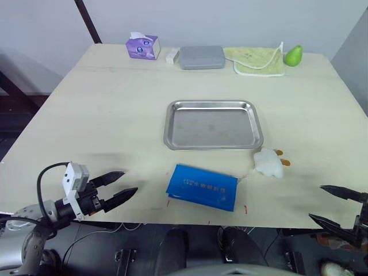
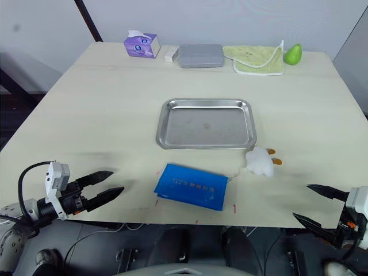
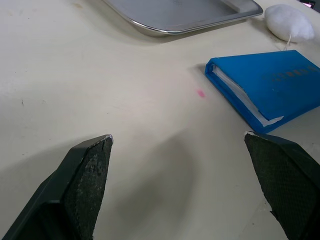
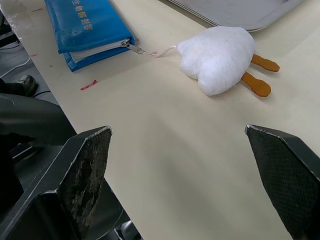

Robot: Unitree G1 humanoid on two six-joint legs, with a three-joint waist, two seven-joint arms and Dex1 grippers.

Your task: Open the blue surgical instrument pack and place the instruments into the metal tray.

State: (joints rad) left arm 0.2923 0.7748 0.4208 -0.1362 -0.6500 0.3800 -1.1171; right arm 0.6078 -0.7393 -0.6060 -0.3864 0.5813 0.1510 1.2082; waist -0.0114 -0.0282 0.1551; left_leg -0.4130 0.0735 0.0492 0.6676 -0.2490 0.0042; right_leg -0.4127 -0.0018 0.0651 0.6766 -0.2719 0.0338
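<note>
While white plush toy [image 1: 268, 163] touches nothing, blue pack [image 1: 202, 187] lies beside tray [image 1: 170, 123].

Black two-fingered left hand [image 1: 122, 185], white wrist block, looping black cable, silver forearm

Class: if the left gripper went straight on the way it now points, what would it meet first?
Probably the blue pack. The left gripper, open, points across bare table toward the pack's near corner, with the tray farther off. Depth is unclear, so it might pass just beside the pack.

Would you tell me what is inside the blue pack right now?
The blue pack lies closed on the table; a pale inner layer shows at its edge. Its contents are covered. The metal tray is empty.
</note>
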